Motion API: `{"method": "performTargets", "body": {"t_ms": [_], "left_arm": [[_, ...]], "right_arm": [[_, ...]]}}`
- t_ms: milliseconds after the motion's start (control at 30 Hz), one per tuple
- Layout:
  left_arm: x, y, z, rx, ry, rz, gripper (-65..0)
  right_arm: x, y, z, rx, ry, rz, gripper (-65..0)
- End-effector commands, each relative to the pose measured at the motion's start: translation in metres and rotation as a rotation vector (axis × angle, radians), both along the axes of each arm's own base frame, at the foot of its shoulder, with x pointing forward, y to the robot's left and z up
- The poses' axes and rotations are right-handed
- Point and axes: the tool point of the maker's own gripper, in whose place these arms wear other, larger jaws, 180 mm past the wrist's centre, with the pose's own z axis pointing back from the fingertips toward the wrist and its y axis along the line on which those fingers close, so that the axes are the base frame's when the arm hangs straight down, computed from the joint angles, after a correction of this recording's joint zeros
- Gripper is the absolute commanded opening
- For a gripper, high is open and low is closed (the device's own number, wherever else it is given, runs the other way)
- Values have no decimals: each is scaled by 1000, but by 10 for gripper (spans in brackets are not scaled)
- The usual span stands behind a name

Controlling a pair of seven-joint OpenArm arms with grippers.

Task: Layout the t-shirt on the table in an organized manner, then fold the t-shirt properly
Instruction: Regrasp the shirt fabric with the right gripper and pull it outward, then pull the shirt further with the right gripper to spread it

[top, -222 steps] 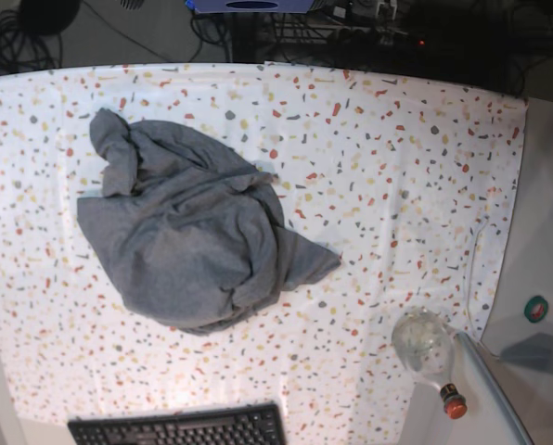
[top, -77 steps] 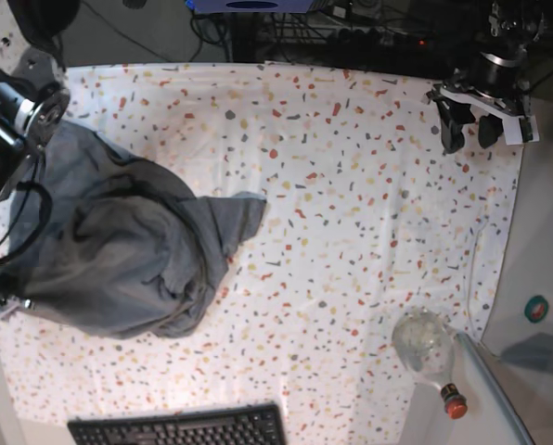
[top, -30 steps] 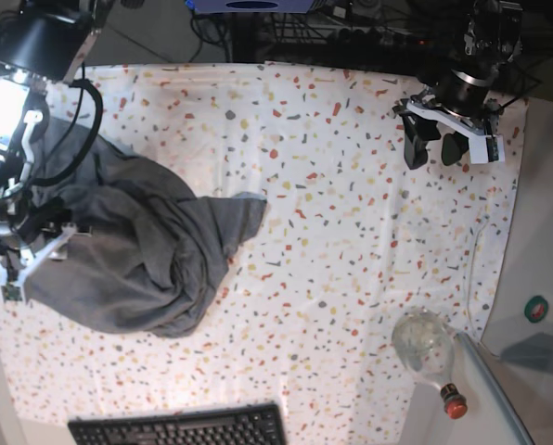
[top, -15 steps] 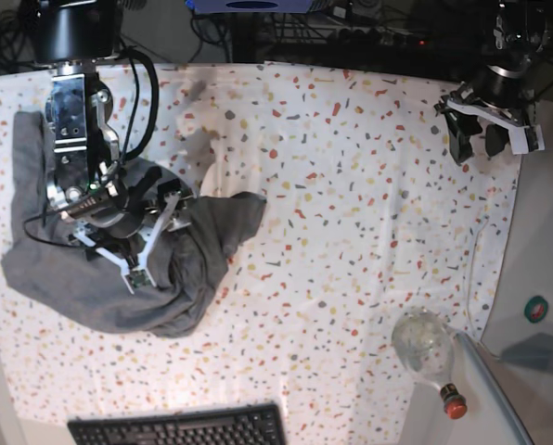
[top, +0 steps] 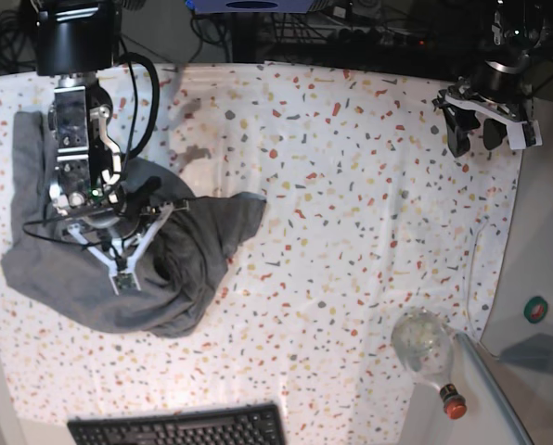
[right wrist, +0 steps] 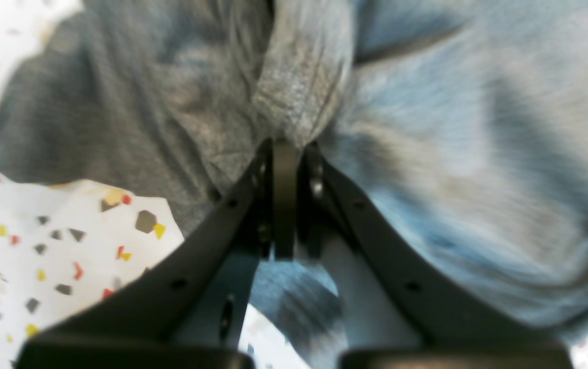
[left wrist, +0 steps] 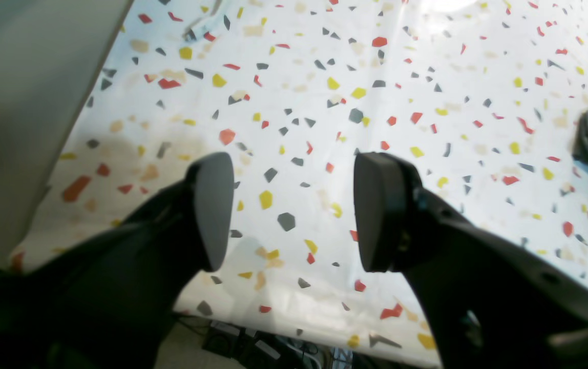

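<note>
A ridge of the shirt point(right wrist: 299, 97) (bunched at one end of the surface point(top: 351, 204)) is pinched by the closed right claw point(right wrist: 286, 154), presumably for spreading; the left claw point(left wrist: 289, 205) hangs half-open, empty.

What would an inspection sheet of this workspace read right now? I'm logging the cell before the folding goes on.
Surface: table under a white flecked cloth, mostly bare on the side of the left arm.
Job's things: t-shirt bunched in a crumpled heap, not laid out.
Clutter: clear bottle with a red cap at the near edge; keyboard at the front.
Grippers: right claw shut, pinching a fold of the t-shirt; left claw open, holding nothing, above bare cloth.
Cables: black cables loop along the right arm.
Surroundings: dark equipment behind the table; plain grey side surface beside it.
</note>
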Motion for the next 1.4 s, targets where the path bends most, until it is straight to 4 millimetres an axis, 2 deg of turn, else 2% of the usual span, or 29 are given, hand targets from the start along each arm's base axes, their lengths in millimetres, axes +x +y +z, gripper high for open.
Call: {"method": "performTargets", "body": {"t_ms": [0, 133, 267, 433, 533, 633, 800, 833, 933, 967, 1000, 1067, 1133, 1200, 1267, 1367], "left_arm": [[3, 5, 5, 17, -19, -5, -301], [-4, 14, -5, 23, 12, 16, -303], [-6, 15, -8, 24, 20, 21, -303], [-5, 16, -7, 24, 16, 19, -303], [-5, 16, -6, 25, 16, 18, -303], [-4, 16, -6, 25, 14, 18, -303], [4, 16, -2, 25, -7, 18, -303], [4, 16, -2, 25, -7, 18, -303], [4, 16, -2, 25, -7, 18, -303], [4, 16, -2, 25, -7, 18, -303], [4, 16, -2, 25, -7, 18, -303], [1, 16, -3, 25, 0, 18, -303], [-1, 17, -6, 25, 9, 21, -303], [-2, 18, -7, 26, 11, 24, -303], [-2, 22, -4, 31, 3, 37, -303], [1, 23, -2, 29, -6, 41, -303]], "right_arm": [[9, -9, 25, -2, -86, -20, -650], [-9, -24, 65, -39, -151, -47, -650], [-23, -64, 93, -135, -192, -80, -650], [-40, -149, 109, -268, -180, -237, -650], [-52, -202, 108, -324, -153, -346, -650], [-39, -244, 104, -351, -133, -407, -650], [4, -295, 82, -296, -73, -495, -650], [14, -301, 81, -275, -66, -514, -611], [36, -318, 77, -206, -22, -573, -332], [43, -320, 79, -181, -18, -587, -248], [46, -321, 83, -168, -24, -597, -192], [44, -313, 97, -176, -43, -583, -182], [38, -261, 100, -115, -61, -483, -213], [21, -211, 99, -54, -64, -393, -227], [5, -160, 87, 40, -52, -345, -225], [-9, -101, 54, 152, -6, -304, -225]]}}
